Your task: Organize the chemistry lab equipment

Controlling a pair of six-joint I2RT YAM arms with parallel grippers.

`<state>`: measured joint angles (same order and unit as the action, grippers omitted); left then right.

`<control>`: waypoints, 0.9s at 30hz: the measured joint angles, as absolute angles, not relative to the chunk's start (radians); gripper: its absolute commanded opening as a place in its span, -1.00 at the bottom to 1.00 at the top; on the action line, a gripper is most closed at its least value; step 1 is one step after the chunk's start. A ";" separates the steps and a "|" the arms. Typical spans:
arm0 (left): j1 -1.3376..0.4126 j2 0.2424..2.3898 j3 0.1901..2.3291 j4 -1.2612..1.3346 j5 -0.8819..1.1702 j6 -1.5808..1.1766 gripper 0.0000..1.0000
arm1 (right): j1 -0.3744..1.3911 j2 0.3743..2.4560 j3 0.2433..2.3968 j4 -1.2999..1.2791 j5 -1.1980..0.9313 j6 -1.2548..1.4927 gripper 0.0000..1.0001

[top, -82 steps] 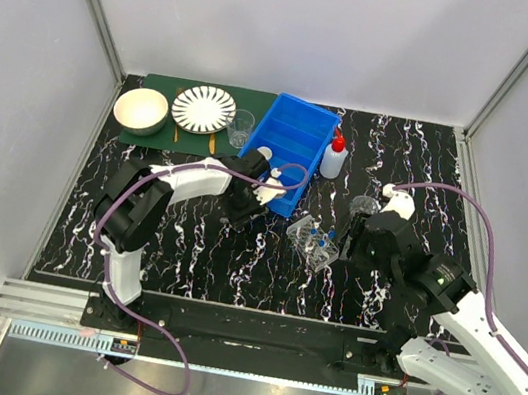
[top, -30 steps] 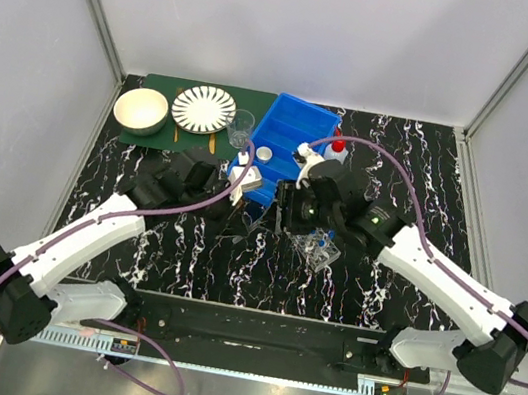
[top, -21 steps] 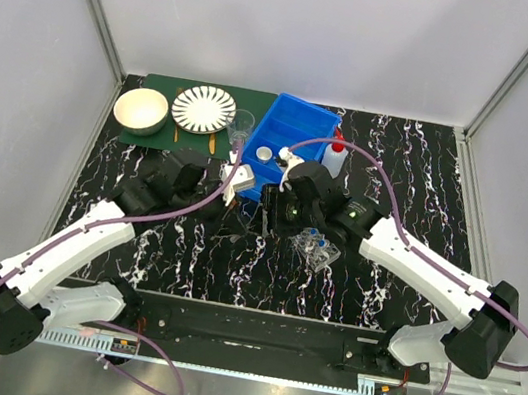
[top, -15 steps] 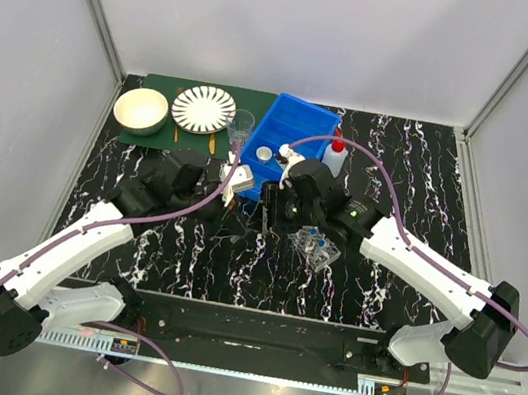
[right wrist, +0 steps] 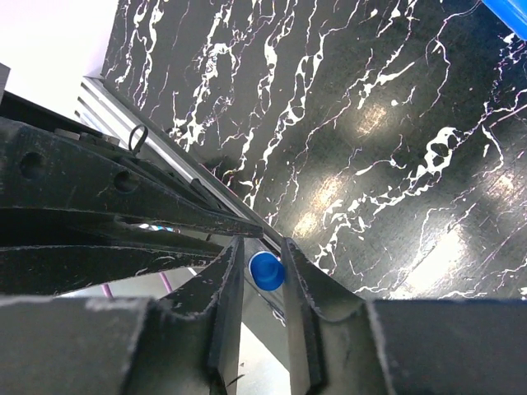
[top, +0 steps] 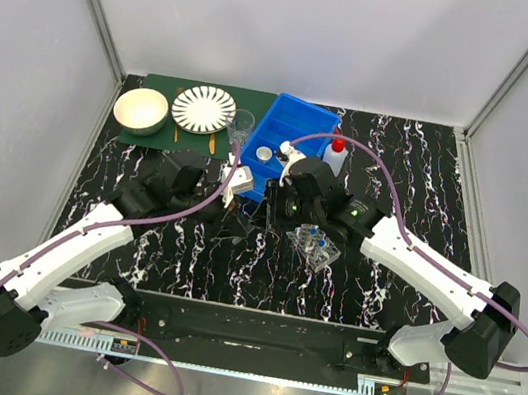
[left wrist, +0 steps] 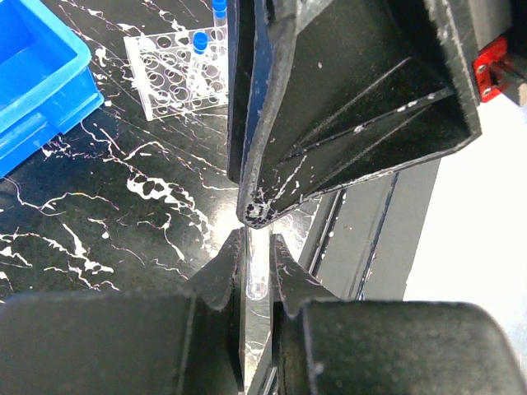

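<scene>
My left gripper [left wrist: 257,247] is shut on a clear tube [left wrist: 256,280] and holds it above the dark marbled table, left of the clear plastic tube rack [top: 314,244]. My right gripper [right wrist: 262,247] meets it there, its jaws closed round the tube's blue cap [right wrist: 266,271]. In the top view both grippers, left [top: 245,207] and right [top: 264,214], come together just in front of the blue bin [top: 299,138]. The rack [left wrist: 177,74] holds blue-capped tubes. A white red-nozzled squeeze bottle [top: 333,156] stands right of the bin, and a small clear beaker [top: 240,128] stands left of it.
A small round lid [top: 264,154] lies in the blue bin. A striped white plate [top: 204,108] and a cream bowl [top: 141,110] sit on a green mat [top: 152,136] at the back left. Grey walls enclose the table on three sides.
My right gripper moved left to the left gripper and narrowed its jaws onto the blue cap. The left gripper has kept its hold on the tube and barely moved.
</scene>
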<state>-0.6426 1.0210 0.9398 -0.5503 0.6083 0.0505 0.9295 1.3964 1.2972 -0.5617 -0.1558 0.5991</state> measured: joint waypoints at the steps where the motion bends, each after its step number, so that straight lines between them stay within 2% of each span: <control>1: -0.643 1.020 0.940 -0.550 0.608 0.051 -1.00 | 0.929 1.396 1.298 -0.561 -0.156 0.601 -0.52; 3: -0.643 1.018 0.940 -0.550 0.608 0.051 -1.00 | 0.929 1.396 1.298 -0.556 -0.157 0.601 -0.58; 6: -0.643 1.016 0.939 -0.550 0.606 0.051 -1.00 | 0.930 1.396 1.301 -0.549 -0.159 0.606 -0.76; 7: -0.643 1.015 0.939 -0.548 0.604 0.051 -1.00 | 0.930 1.396 1.302 -0.549 -0.159 0.606 -0.97; 9: -0.643 1.015 0.939 -0.548 0.601 0.051 -1.00 | 0.930 1.396 1.302 -0.549 -0.159 0.607 -1.00; 12: -0.644 1.015 0.939 -0.546 0.591 0.051 -0.71 | 0.930 1.396 1.302 -0.550 -0.159 0.607 -1.00; 13: -0.645 1.014 0.939 -0.546 0.589 0.050 -0.41 | 0.930 1.396 1.302 -0.549 -0.158 0.607 -1.00; 14: -0.646 1.014 0.939 -0.546 0.586 0.049 -0.20 | 0.930 1.396 1.302 -0.549 -0.158 0.608 -1.00; 15: -0.646 1.013 0.939 -0.543 0.580 0.044 0.26 | 0.930 1.396 1.302 -0.547 -0.159 0.608 -1.00; 16: -0.647 1.012 0.939 -0.540 0.575 0.044 0.97 | 0.931 1.396 1.302 -0.547 -0.158 0.608 -1.00; 27: -0.647 1.002 0.922 -0.522 0.526 0.028 0.98 | 0.932 1.381 1.301 -0.577 -0.087 0.604 -1.00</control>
<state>-0.6472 1.0023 0.9218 -0.5220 0.5259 0.0277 0.9318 1.3811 1.3010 -0.5766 -0.0872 0.6037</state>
